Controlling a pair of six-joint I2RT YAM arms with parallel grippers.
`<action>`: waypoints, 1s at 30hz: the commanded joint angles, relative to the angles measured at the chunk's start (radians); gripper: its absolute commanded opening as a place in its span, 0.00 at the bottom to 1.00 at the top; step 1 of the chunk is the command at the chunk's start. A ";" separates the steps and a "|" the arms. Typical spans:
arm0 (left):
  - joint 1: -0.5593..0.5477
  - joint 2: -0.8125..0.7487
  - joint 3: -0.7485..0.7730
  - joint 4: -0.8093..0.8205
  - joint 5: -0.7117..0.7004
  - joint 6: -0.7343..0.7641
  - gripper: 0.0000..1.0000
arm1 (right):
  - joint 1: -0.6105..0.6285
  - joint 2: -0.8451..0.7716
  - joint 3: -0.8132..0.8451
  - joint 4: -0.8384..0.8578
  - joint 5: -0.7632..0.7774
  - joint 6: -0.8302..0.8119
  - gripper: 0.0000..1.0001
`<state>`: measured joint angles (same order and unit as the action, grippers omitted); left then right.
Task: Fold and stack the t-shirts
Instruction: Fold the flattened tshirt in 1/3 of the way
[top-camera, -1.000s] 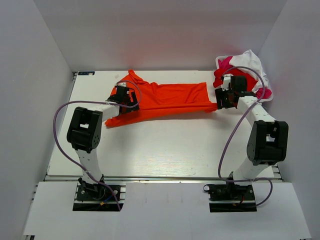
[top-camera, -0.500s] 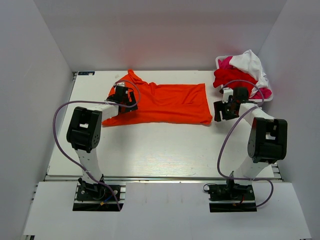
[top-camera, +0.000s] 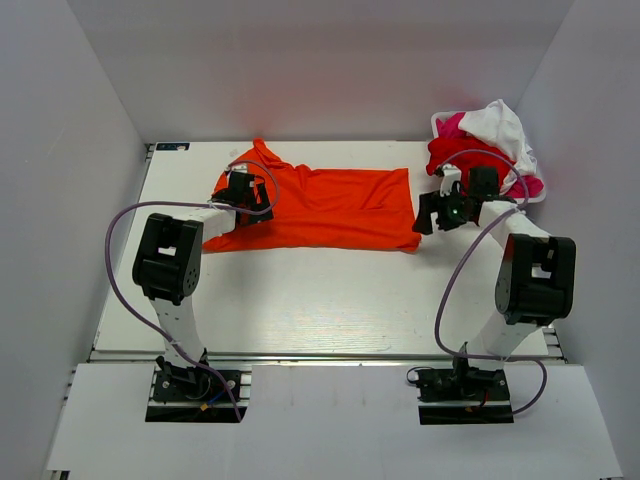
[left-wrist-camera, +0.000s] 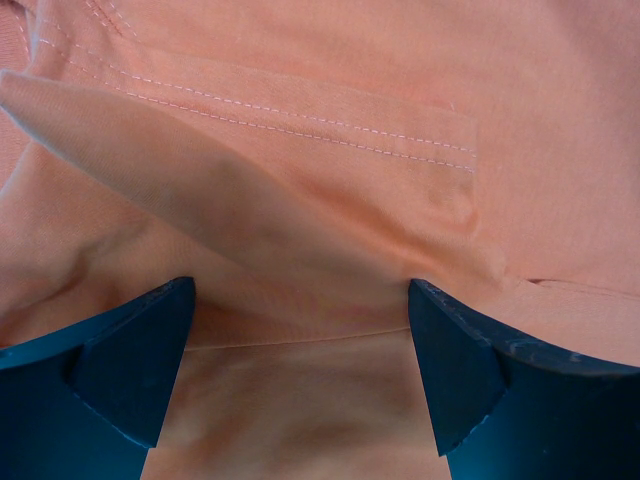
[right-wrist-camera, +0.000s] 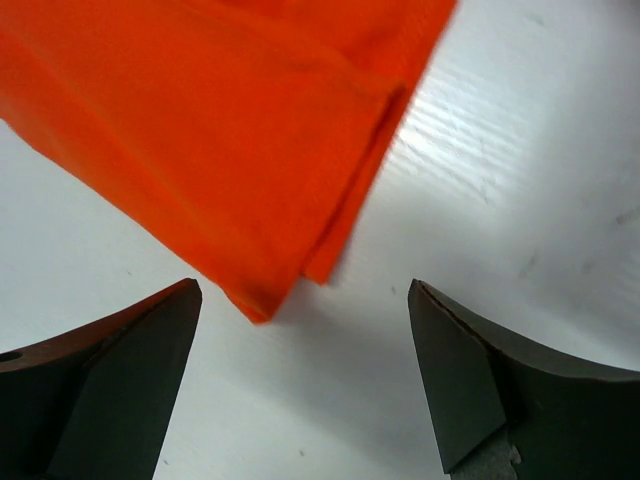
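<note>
The bright orange t-shirt (top-camera: 330, 205) lies spread across the back of the white table (top-camera: 320, 290), folded lengthwise. My left gripper (top-camera: 243, 198) is open and sits low on the shirt's left, sleeve end; in the left wrist view its jaws (left-wrist-camera: 300, 370) stand wide apart over stitched orange cloth (left-wrist-camera: 300, 200). My right gripper (top-camera: 427, 214) is open and empty just off the shirt's right edge. The right wrist view shows its jaws (right-wrist-camera: 305, 370) apart over bare table, with the shirt's folded corner (right-wrist-camera: 200, 130) just ahead. Red (top-camera: 455, 155), magenta (top-camera: 452, 125) and white (top-camera: 500, 125) shirts are piled at the back right.
The pile of shirts sits in a white basket (top-camera: 530, 190) in the back right corner, right behind my right gripper. White walls close in the table at the left, back and right. The arm bases stand at the near edge.
My right gripper let go of the shirt's right corner, which dropped flat, and then moved slightly left towards the hem. My left gripper stayed on the left end.
</note>
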<state>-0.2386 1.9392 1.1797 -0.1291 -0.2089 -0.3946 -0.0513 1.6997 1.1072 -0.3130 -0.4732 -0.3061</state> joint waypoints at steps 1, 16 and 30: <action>0.018 0.021 -0.045 -0.118 0.026 -0.004 0.99 | 0.025 0.054 0.091 0.009 -0.140 0.064 0.90; 0.018 -0.019 -0.047 -0.118 0.088 0.007 0.99 | 0.139 0.244 0.155 0.025 -0.144 0.215 0.90; 0.007 -0.196 -0.296 -0.142 0.143 -0.070 0.99 | 0.133 0.081 -0.110 0.043 0.099 0.433 0.90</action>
<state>-0.2256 1.7840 0.9810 -0.0822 -0.1162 -0.4122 0.0875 1.8370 1.0824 -0.1902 -0.5179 0.0376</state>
